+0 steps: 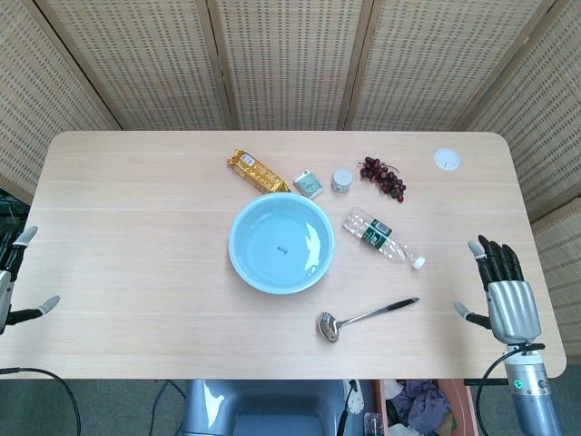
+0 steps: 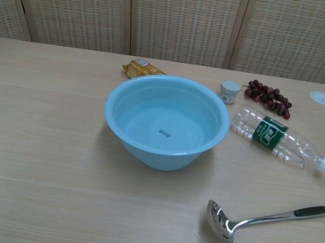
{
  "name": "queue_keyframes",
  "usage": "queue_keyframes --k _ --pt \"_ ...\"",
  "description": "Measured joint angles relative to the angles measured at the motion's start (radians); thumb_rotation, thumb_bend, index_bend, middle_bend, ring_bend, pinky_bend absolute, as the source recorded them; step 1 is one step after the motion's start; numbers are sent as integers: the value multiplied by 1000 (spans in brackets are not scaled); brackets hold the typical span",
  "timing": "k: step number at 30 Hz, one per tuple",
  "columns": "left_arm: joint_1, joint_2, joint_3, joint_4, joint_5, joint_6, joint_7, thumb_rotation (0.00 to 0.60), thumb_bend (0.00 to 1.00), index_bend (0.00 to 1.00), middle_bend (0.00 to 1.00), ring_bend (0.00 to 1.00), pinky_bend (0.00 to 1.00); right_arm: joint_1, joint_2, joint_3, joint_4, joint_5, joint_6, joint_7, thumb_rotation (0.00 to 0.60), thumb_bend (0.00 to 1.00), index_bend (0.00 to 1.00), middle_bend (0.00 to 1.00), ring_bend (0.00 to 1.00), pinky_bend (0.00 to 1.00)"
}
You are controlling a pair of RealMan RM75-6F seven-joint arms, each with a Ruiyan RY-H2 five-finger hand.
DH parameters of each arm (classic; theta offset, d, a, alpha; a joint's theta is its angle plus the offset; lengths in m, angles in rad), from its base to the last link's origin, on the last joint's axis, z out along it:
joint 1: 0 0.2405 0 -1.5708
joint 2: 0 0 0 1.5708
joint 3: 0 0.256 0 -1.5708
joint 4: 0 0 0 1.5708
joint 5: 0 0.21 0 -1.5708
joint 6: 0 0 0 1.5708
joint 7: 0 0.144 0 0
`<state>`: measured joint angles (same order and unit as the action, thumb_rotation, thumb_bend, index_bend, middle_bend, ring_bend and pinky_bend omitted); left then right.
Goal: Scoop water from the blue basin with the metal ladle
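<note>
So the metal ladle (image 1: 363, 318) is lying flat on the table (image 1: 136, 200), at about 5 o'clock from the blue basin (image 1: 281, 243). Right hand (image 1: 502, 291) sits at the ladle's 3 o'clock, well apart, fingers spread, holding nothing. Left hand (image 1: 16, 272) at the left edge looks empty too, fingers apart.

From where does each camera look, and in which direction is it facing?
Head view: high above, looking straight down on the table; left hand and right hand show at the edges.
Chest view: low at the table's near edge, looking across toward the screens; no body shows.
Shared: blue basin, ladle, bottle.
</note>
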<state>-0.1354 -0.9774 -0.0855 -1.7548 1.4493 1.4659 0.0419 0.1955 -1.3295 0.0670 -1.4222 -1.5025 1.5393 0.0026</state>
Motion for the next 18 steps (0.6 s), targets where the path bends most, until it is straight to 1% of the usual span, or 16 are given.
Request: queue_keyframes --k 6,7,8,9,10,11,12,13,15,16,17,18 --pt "-3 3 0 -3 0 -6 -2 600 0 0 0 0 0 -1 3 0 3 -7 -15 16 600 0 0 0 0 8" --pt "-3 4 0 -3 1 -6 -4 600 0 0 0 0 0 0 3 -1 4 -10 -19 20 600 0 0 7 15 53" --pt "-2 4 0 -2 2 -5 -6 600 0 0 0 0 0 2 3 -3 4 -12 -24 25 600 0 0 38 49 100" --pt "-2 4 0 -2 2 -4 -7 600 0 0 0 0 0 4 4 -5 3 -15 -31 31 600 0 0 121 136 197" --pt "-1 4 1 -1 2 -4 -9 600 0 0 0 0 0 8 6 -9 1 -20 -45 43 600 0 0 246 267 326" --pt "-1 4 1 1 2 -4 -10 600 0 0 0 0 0 13 9 -13 1 -23 -58 56 600 0 0 343 358 420" --pt "-1 4 1 1 1 -4 -11 600 0 0 0 0 0 19 13 -17 0 -27 -75 71 600 0 0 473 480 575" --pt "-1 5 0 1 -1 -6 -13 600 0 0 0 0 0 30 18 -22 1 -30 -103 89 600 0 0 586 580 720" --pt "-2 5 -2 2 -4 -7 -15 600 0 0 0 0 0 51 25 -29 9 -33 -156 111 600 0 0 732 707 903" --pt "-3 5 -4 1 -6 -7 -16 600 0 0 0 0 0 68 27 -32 20 -36 -196 121 600 0 7 798 770 963" --pt "-3 5 -5 1 -8 -7 -16 600 0 0 0 0 0 83 26 -34 32 -39 -225 127 600 0 22 835 807 987" --pt "-4 5 -5 1 -8 -7 -15 600 0 0 0 0 0 98 23 -35 48 -43 -251 130 600 0 57 881 852 1000"
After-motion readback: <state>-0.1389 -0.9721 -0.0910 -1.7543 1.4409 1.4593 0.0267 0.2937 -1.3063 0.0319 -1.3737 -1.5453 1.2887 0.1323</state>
